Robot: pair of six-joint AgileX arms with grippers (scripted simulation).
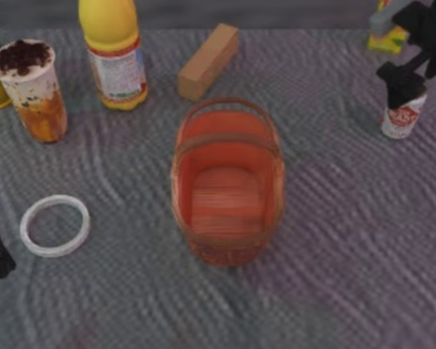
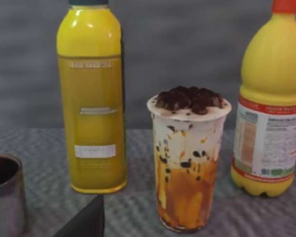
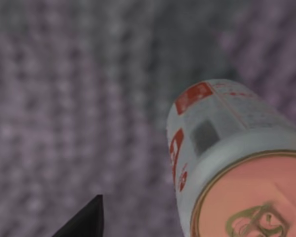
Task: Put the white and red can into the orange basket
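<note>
Right gripper [image 1: 403,86] is hovering over the white and red can [image 1: 401,116] at the table's [image 1: 334,276] far right; can't tell if fingers are open. Risk: an off-centre close is tipping the can toward the near right edge. Open room leftward to the orange basket [image 1: 227,240]; its hoop handle could snag. Left arm is sitting parked at left.

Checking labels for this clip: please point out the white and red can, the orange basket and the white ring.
white and red can [image 1: 402,118], top view, on its labelled side wall.
orange basket [image 1: 179,190], top view, on its left rim.
white ring [image 1: 30,219], top view, on the left of its band.
</note>
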